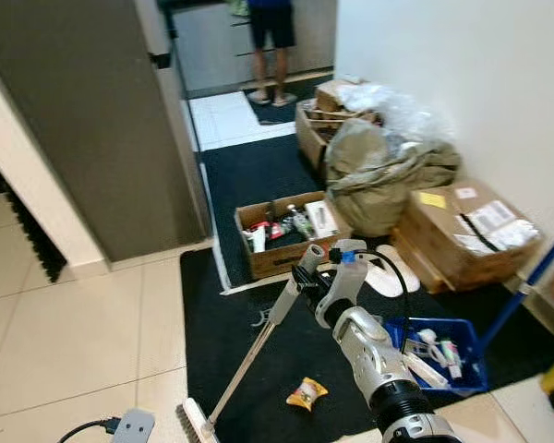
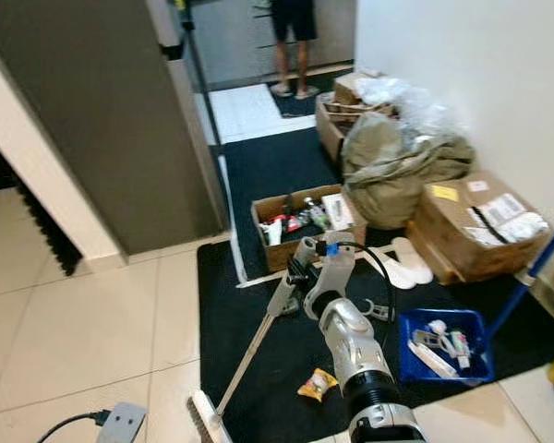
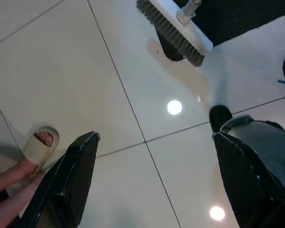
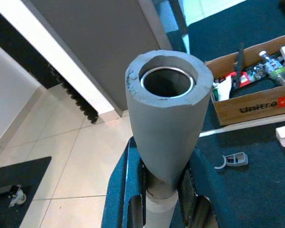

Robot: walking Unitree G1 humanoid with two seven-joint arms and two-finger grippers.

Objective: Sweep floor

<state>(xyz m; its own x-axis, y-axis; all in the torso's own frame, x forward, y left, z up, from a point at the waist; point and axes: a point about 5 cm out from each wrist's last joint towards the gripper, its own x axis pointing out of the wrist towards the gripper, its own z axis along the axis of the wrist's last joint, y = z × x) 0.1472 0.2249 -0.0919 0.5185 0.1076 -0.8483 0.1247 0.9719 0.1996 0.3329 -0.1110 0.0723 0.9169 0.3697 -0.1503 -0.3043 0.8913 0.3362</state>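
The right gripper clamps the broom near its handle top, angling the brush head toward a snack wrapper on the black mat; the left gripper hangs open, empty.

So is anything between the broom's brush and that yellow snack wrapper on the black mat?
Nothing visible. The broom head sits at the mat's edge, and only bare mat lies between it and the wrapper. The right gripper grips the broom handle.

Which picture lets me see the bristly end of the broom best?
The left wrist view: the broom head is close and sharp, grey bristles lying on the tiled floor. Both eye views catch just its corner at the bottom edge, below the handle that the right gripper holds. The right wrist view shows the handle's foam top.
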